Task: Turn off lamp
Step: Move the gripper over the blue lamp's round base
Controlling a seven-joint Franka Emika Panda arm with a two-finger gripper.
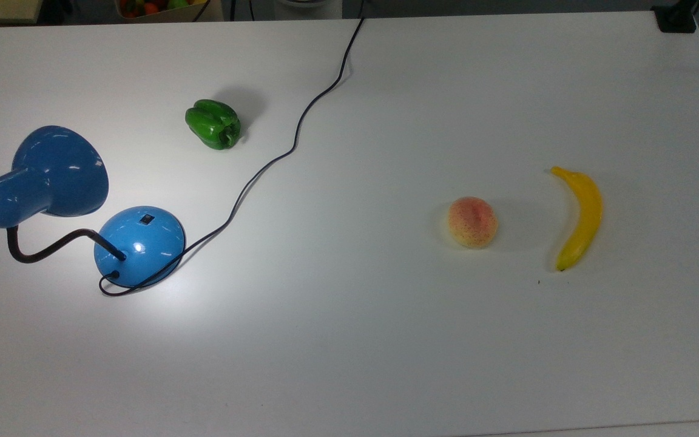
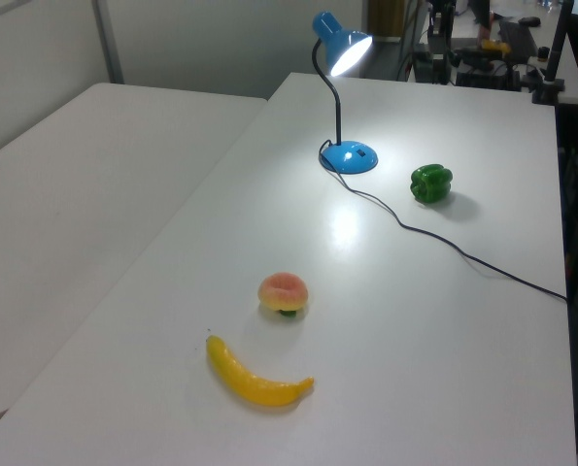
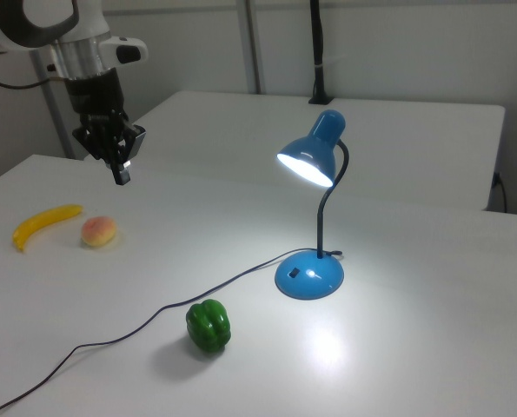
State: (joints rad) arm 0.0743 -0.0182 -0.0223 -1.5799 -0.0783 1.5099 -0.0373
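Lit and shining down on the white counter (image 3: 432,347): blue desk lamp (image 3: 314,213), domed base (image 3: 310,276) near the green bell pepper (image 3: 208,326), rocker switch (image 3: 294,274) on the dome's pepper-facing side. Poised high toward the right view's left, above the peach (image 3: 98,232) and banana (image 3: 45,223): robot hand (image 3: 119,171), empty, fingers apparently close together, pointing down. Well apart, switch off toward the right view's right and lower; likely a long reach across, then a press down.
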